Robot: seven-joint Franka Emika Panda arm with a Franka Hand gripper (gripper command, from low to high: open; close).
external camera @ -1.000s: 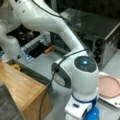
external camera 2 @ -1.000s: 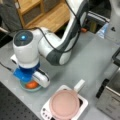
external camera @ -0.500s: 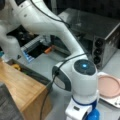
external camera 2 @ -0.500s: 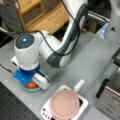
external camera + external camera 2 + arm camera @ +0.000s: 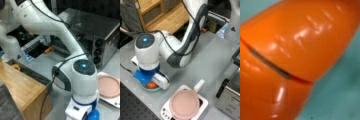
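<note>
The arm bends down low over the grey tabletop [image 5: 202, 62], and its hand [image 5: 149, 81] sits right on top of a teal plate [image 5: 153, 88] near a front view's left. An orange carrot-shaped piece [image 5: 151, 85] lies in that plate, peeking out just under the blue wrist block. In the wrist view the carrot [image 5: 297, 50] fills nearly everything, glossy orange with a dark seam running across it, and the teal plate [image 5: 340, 95] shows behind it at the lower right corner. The camera is pressed in very close here. Whether the hand is open or closed on the carrot, I cannot tell; the fingers are hidden beneath the wrist over the plate in one front view and out of frame in the other.

Just beside the plate, toward a front view's bottom right, stands a small white hot plate carrying a pink pan [image 5: 185, 104], apart from the hand. In a front view the same pink pan [image 5: 108, 86] sits right of the arm's wrist, and the hand itself drops out past the bottom edge. A metal toaster oven [image 5: 100, 32] stands behind, with dark knobs down its front. A wooden cabinet [image 5: 22, 90] fills the lower left, and a wooden shelf unit [image 5: 162, 12] shows at a front view's top.
</note>
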